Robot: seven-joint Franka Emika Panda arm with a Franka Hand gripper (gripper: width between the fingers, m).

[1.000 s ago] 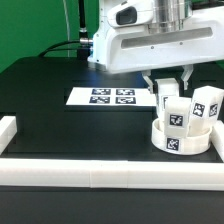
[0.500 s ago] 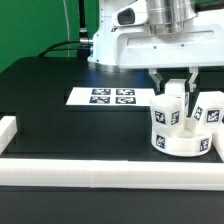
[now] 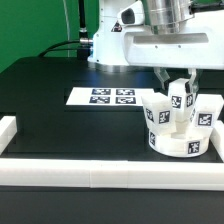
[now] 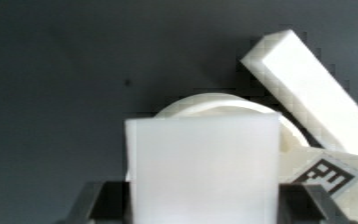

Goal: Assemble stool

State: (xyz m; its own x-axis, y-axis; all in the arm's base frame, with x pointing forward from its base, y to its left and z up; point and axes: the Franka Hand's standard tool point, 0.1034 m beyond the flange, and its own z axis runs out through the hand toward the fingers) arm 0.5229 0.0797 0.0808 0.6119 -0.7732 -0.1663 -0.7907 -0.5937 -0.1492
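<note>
The round white seat (image 3: 182,143) lies on the black table at the exterior view's right, next to the front rail. White tagged legs stand up from it: one on the left (image 3: 155,111), one on the right (image 3: 208,110). My gripper (image 3: 180,92) hangs straight above the seat and is shut on the middle leg (image 3: 180,108), which stands on the seat. In the wrist view this leg (image 4: 202,165) fills the space between my dark fingers (image 4: 105,203), with the seat's curved rim (image 4: 220,103) behind it.
The marker board (image 3: 108,97) lies flat at mid-table. A long white rail (image 3: 90,172) runs along the front, and a short rail piece (image 3: 8,128) sits at the exterior view's left. A white rail (image 4: 309,80) shows in the wrist view beside the seat.
The seat has turned and shifted slightly under my gripper. A leg has swung round to its left side. My gripper has stayed shut on the middle leg.
</note>
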